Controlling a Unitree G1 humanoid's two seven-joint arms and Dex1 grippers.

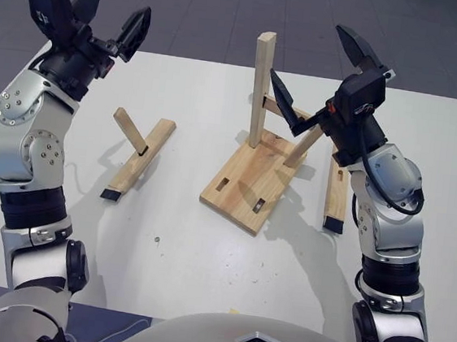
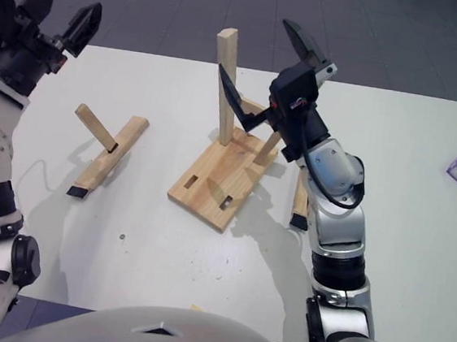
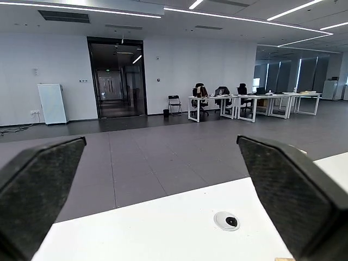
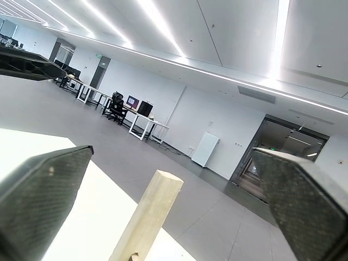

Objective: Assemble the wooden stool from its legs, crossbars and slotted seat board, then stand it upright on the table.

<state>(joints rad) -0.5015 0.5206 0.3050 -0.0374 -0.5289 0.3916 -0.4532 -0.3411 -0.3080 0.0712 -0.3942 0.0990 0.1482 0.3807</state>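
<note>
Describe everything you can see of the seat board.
The seat board is a flat rectangle of pale wood, lying on the white table near its middle. Two empty slots show at its near end. In its far end stand an upright leg and a tilted leg. The open right gripper hangs above that end, clear of the board.

— Where are we?
— We're in an open-plan office: rows of white desks (image 3: 261, 103) with black chairs (image 3: 199, 92), a grey floor (image 3: 163, 157) and strip lights (image 4: 157, 22) overhead.
— We see a dark double doorway (image 3: 116, 81) too.
</note>
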